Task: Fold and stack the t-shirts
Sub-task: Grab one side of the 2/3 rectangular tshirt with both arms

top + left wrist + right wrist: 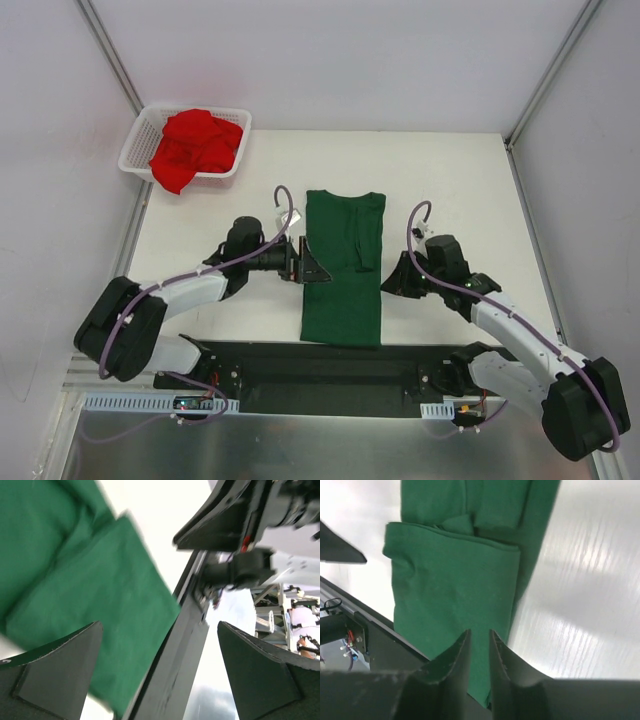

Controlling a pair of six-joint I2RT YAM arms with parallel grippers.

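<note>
Recording the left gripper (305,263) as spread wide, gripping nothing, hanging at the left edge of the dark green t-shirt (343,270). Noting the right gripper (390,276) as narrowed to a thin slit over that shirt's right edge; not managing to tell whether any cloth is pinched. Logging the green shirt as folded into a long strip at the bench's middle, long axis running near edge to far edge, neckline toward the far edge. Placing the red t-shirt (195,148) crumpled inside the white basket (135,148) at the far left corner.
</note>
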